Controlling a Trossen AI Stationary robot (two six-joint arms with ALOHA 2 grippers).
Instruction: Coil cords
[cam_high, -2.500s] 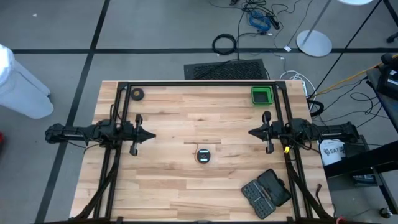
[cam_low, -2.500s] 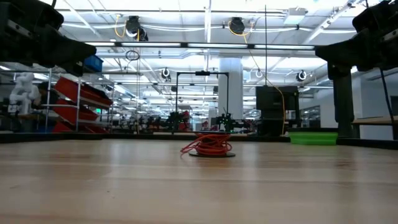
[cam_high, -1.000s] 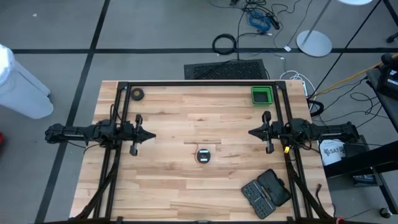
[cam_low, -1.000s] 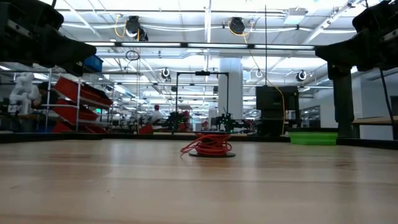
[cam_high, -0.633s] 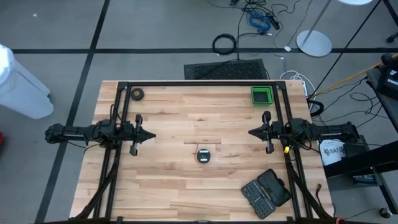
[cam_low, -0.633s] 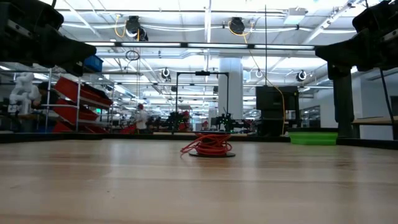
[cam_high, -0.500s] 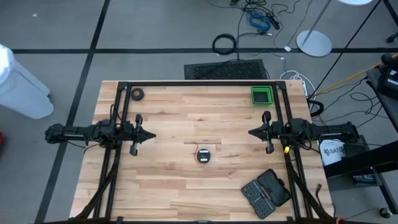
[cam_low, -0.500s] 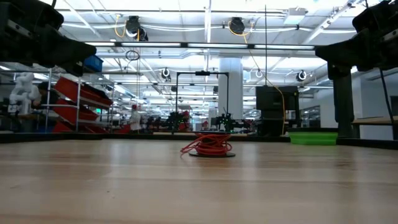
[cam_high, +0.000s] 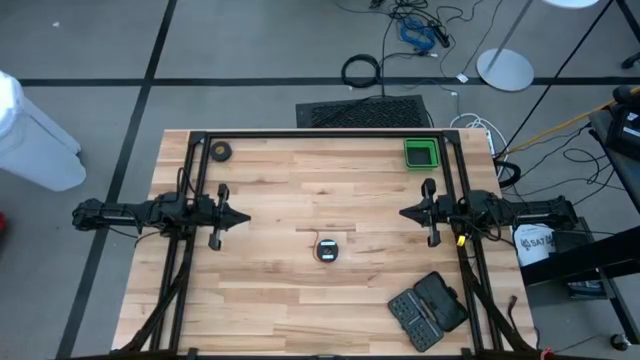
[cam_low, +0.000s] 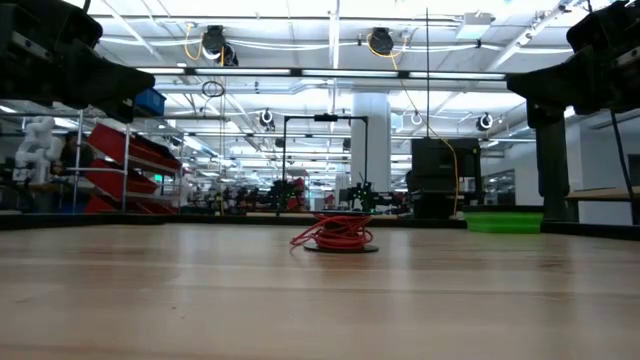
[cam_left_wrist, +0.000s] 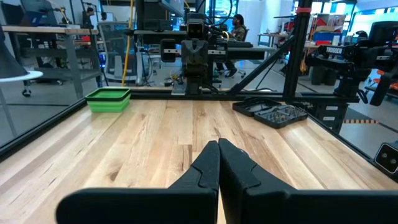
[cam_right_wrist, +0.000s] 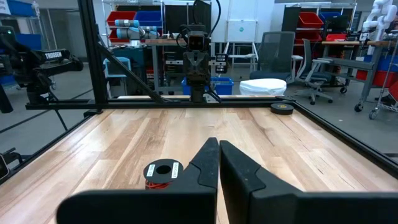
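Two arms we see only as dark masses in the low view, left end effector (cam_high: 243, 217) at nine o'clock, right end effector (cam_high: 404, 213) at three o'clock, both closed, empty, pointing inward, red cord (cam_low: 335, 233) on its reel (cam_high: 327, 250) mid-tabletop (cam_high: 280, 300), between them.

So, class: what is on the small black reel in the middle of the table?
Red cord is wound loosely on the black reel, spilling out at its sides onto the table.
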